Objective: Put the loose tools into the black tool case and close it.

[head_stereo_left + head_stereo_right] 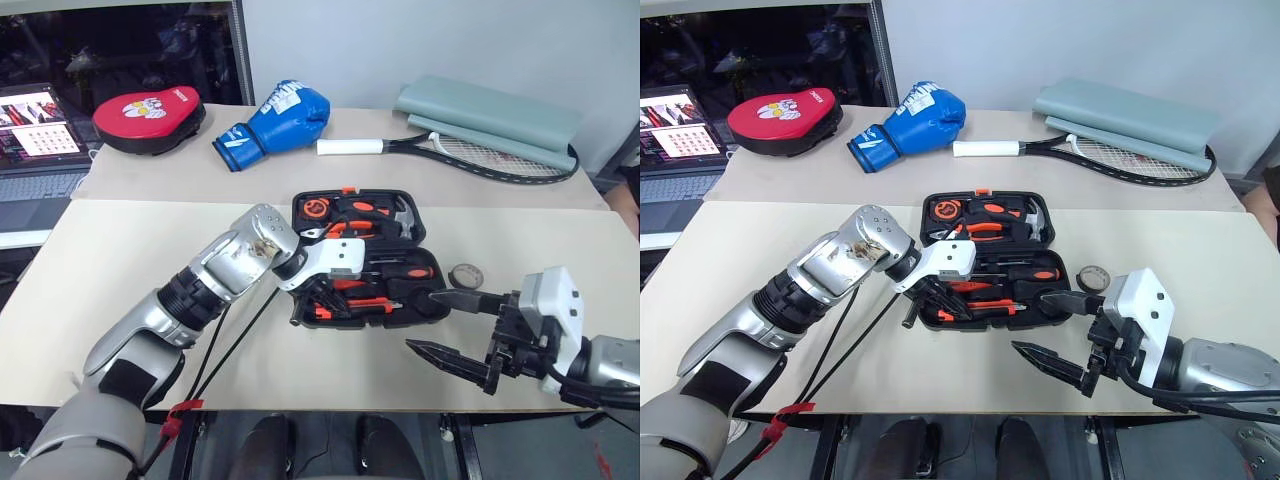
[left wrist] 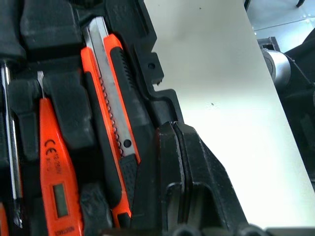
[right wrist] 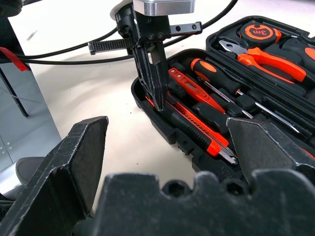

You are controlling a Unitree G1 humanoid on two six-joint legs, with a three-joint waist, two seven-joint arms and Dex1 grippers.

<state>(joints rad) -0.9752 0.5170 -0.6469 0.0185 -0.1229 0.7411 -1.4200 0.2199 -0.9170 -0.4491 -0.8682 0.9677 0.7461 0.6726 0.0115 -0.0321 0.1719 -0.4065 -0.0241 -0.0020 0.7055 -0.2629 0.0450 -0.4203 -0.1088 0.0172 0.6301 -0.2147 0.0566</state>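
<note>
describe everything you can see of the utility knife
The utility knife is a slim snap-off cutter with an orange plastic body, black ribbed grip panels and a grey metal blade track down its middle, blade tip showing at one end. It lies flat in its recess along the outer edge of the open black tool case, beside the orange tester pen. The shut left gripper has its tips down against the knife's end near the case's corner.

Utility knife (image 2: 110, 113) lies in the tool case (image 1: 300, 205), tape roll (image 1: 467, 274) right of it.
</note>
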